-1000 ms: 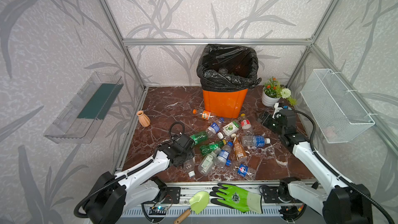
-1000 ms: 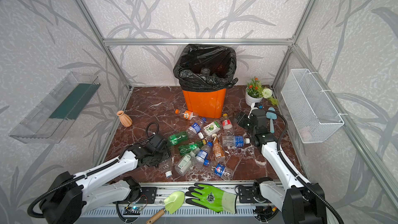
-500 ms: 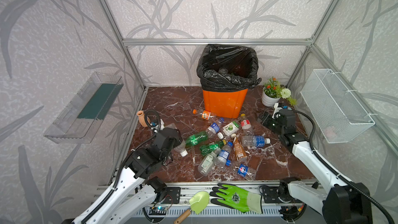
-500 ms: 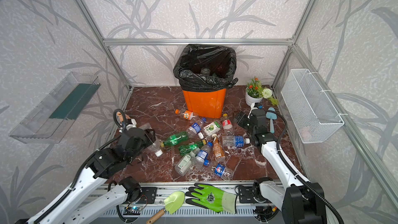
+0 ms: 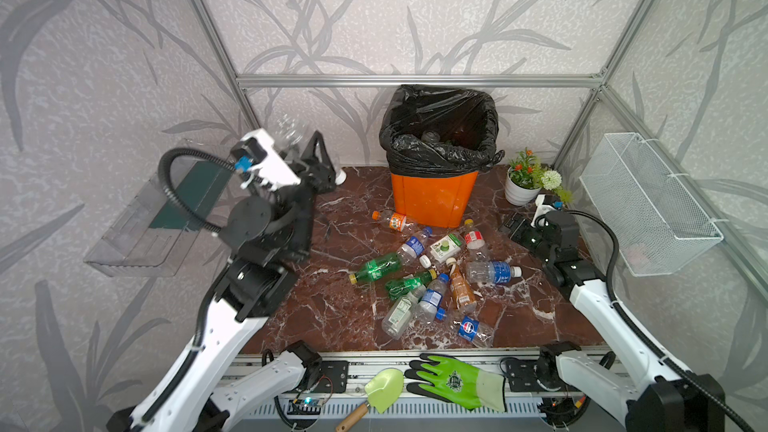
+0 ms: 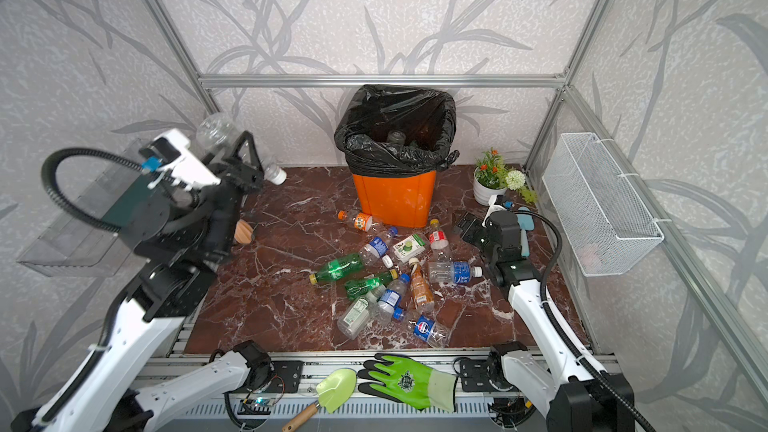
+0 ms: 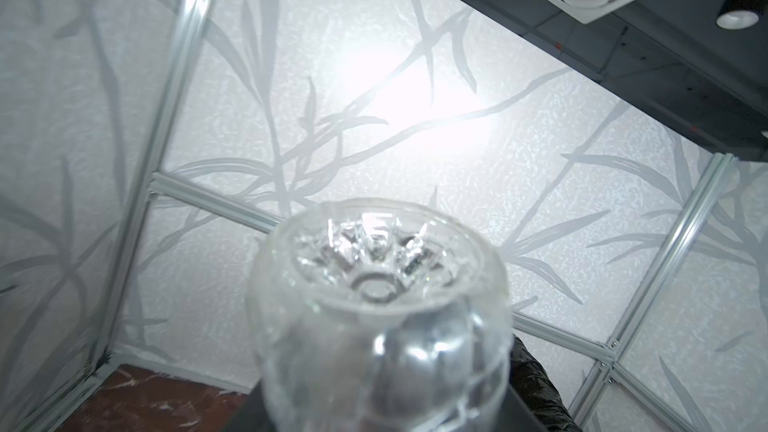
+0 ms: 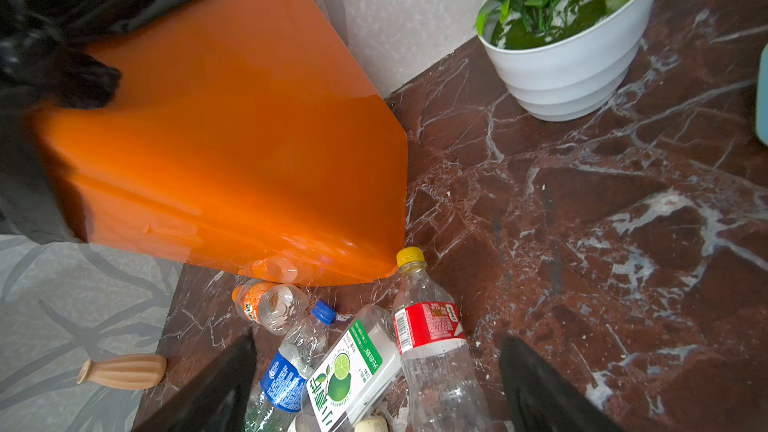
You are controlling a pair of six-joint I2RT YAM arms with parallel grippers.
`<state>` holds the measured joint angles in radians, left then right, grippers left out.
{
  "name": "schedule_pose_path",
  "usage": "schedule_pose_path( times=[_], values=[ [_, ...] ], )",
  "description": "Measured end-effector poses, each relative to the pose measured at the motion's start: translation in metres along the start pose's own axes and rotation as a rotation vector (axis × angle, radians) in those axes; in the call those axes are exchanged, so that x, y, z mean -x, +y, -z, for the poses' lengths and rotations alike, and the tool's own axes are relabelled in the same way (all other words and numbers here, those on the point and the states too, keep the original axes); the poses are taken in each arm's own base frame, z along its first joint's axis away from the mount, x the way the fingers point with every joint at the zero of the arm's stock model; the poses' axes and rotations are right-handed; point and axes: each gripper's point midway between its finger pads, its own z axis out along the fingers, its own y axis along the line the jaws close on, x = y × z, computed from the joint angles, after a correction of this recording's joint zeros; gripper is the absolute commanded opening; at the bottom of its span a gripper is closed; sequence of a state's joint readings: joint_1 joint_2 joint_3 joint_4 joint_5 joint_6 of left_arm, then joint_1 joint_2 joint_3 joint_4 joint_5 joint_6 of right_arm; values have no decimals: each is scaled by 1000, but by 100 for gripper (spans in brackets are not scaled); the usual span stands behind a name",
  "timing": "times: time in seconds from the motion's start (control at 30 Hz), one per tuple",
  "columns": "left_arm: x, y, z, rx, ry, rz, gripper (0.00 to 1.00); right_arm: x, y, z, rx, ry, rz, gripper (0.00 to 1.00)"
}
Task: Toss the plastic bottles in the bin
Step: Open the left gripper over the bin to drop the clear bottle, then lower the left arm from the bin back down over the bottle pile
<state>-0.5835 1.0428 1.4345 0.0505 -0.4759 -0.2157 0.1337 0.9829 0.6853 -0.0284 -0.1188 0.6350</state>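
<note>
My left gripper (image 5: 316,162) is raised high at the left and shut on a clear plastic bottle (image 5: 291,131); the bottle's white cap (image 6: 277,174) points toward the bin. In the left wrist view the bottle's ribbed base (image 7: 378,284) fills the lower middle and hides the jaws. The orange bin (image 5: 432,197) with its black bag stands at the back, with bottles inside. Several plastic bottles (image 5: 424,280) lie in a heap on the marble floor in front of it. My right gripper (image 8: 380,371) hangs open to the right of a lime-label bottle (image 8: 347,371) and a red-label bottle (image 8: 428,326), at the heap's right edge.
A white flower pot (image 5: 521,191) stands right of the bin, a wire basket (image 5: 648,201) hangs on the right wall and a clear tray (image 5: 137,226) on the left wall. A terracotta vase (image 6: 243,231) lies behind my left arm. A green glove (image 5: 457,382) and a trowel (image 5: 380,386) lie on the front rail.
My left arm has risen from the floor by the heap, carrying the clear bottle up and toward the back left. The right arm has stayed put.
</note>
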Motion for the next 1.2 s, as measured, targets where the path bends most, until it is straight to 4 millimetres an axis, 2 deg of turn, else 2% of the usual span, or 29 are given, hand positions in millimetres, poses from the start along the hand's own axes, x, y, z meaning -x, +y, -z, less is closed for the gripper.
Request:
schedule_pose_path(
  times=[0.1,0.17,0.2,0.23,0.27,0.33,0.37,0.4,0.47,0.53,0.63,0.77,0.83,0.9,0.97,1.03,1.13,1.2],
  values=[
    [-13,-52,-66,-119,33,-6,65,10,5,12,10,-44,20,94],
    [-35,-90,-115,-198,105,-31,74,15,7,20,17,-67,33,95],
    [-52,-107,-136,-238,154,-46,80,16,8,23,17,-73,42,95],
    [-73,-118,-154,-258,203,-64,95,18,8,25,16,-75,49,95],
    [-97,-128,-169,-282,257,-79,99,18,8,27,12,-75,59,95],
    [-136,-134,-184,-298,329,-90,99,21,8,31,7,-75,75,96],
    [-164,-130,-184,-291,403,-111,99,22,8,33,6,-79,83,96],
    [-187,-124,-180,-278,477,-132,99,23,8,35,4,-82,87,96],
    [-208,-113,-169,-262,556,-151,99,23,7,37,2,-83,94,96],
    [-207,-104,-153,-254,579,-155,99,23,6,37,-3,-82,98,96],
    [-164,-100,-130,-265,512,-135,99,21,5,37,-6,-73,99,96],
    [-85,-90,-87,-289,337,-83,99,19,4,35,-7,-63,94,96],
    [-67,-75,-61,-281,271,-67,99,18,3,34,-9,-61,90,96],
    [-68,-58,-40,-260,258,-71,99,16,1,32,-13,-54,81,96],
    [-76,-47,-28,-247,273,-89,99,11,-3,27,-22,-33,76,95],
    [-93,-38,-22,-230,320,-115,98,4,-7,21,-32,-3,71,94],
    [-148,-21,-12,-194,459,-176,97,-6,-12,12,-46,43,61,93],
    [-197,-7,6,-180,588,-231,92,-9,-15,10,-53,53,55,94]
  ],
)
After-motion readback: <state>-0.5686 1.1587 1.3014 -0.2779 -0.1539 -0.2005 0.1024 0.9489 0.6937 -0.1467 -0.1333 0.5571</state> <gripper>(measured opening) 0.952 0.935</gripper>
